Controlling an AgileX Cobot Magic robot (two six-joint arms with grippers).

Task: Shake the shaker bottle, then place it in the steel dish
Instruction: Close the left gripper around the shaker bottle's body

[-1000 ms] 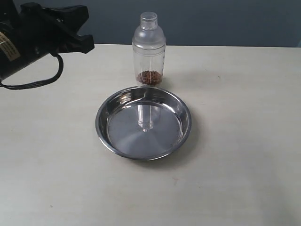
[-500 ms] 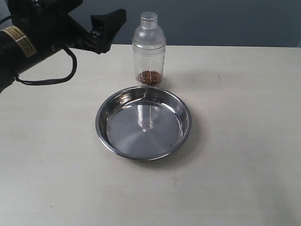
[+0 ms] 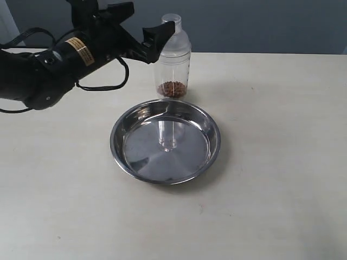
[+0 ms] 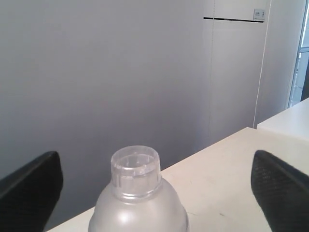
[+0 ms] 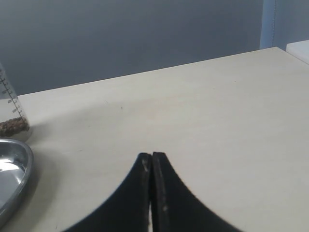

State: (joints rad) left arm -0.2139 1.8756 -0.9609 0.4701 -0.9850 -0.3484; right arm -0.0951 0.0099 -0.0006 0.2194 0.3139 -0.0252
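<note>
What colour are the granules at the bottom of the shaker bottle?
Reddish brown. The granules show through the clear wall of the shaker bottle, best in the exterior view.

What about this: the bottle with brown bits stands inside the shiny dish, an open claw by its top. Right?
No. The exterior view shows the shaker bottle on the table behind the steel dish, not inside it. The open left claw is by its top.

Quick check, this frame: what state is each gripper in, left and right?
Left gripper: open, just short of the top of the shaker bottle, not gripping it.
Right gripper: closed, holding nothing.
</note>
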